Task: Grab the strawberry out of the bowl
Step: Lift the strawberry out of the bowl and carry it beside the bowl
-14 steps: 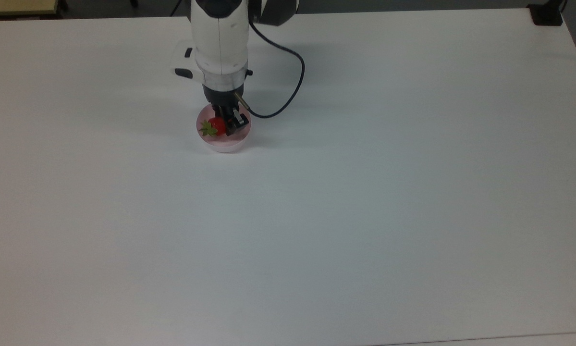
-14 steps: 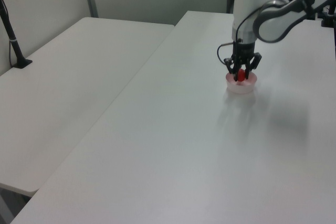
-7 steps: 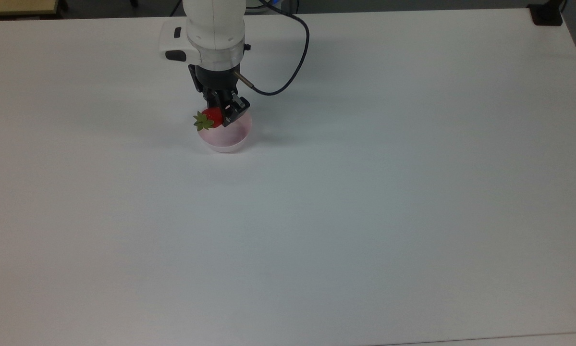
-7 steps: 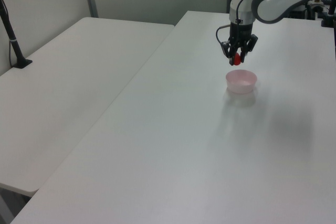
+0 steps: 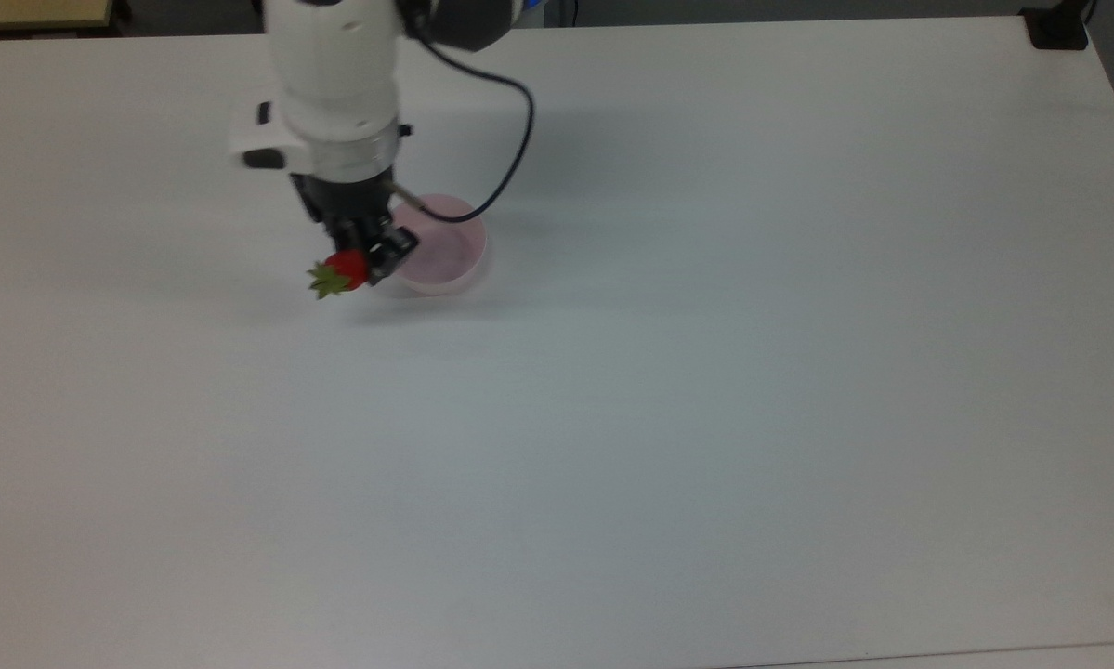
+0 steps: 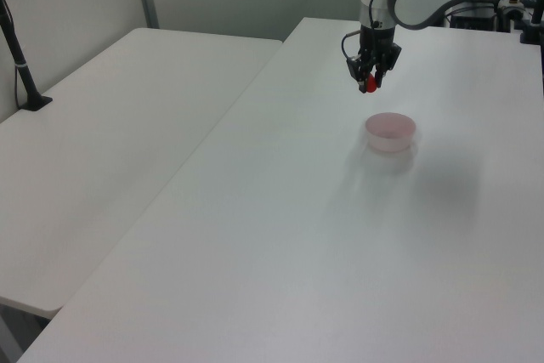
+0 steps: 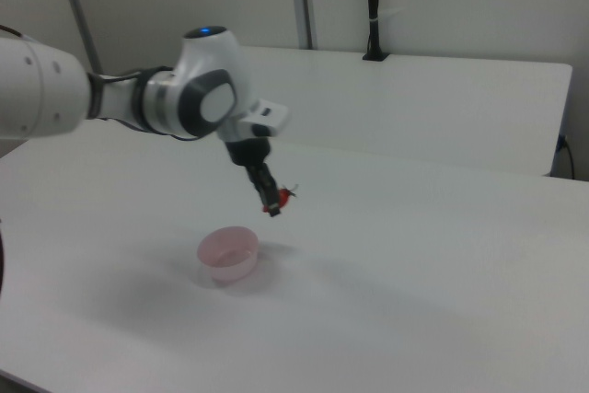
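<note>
Strawberry (image 5: 345, 270) clamped between closed end effector (image 5: 363, 263) fingers, raised clear above surface (image 5: 705, 372). Held just left of bowl (image 5: 445, 251) in the top view, leafy cap outward.

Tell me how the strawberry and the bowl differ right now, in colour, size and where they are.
The strawberry is glossy red with a green leafy cap; the bowl is plain pale pink. The strawberry is clearly smaller than the bowl. The strawberry hangs in the air, clamped in the pincer, while the bowl rests on the white table. In the top view the strawberry is off the bowl's left side, and the bowl looks empty.
</note>
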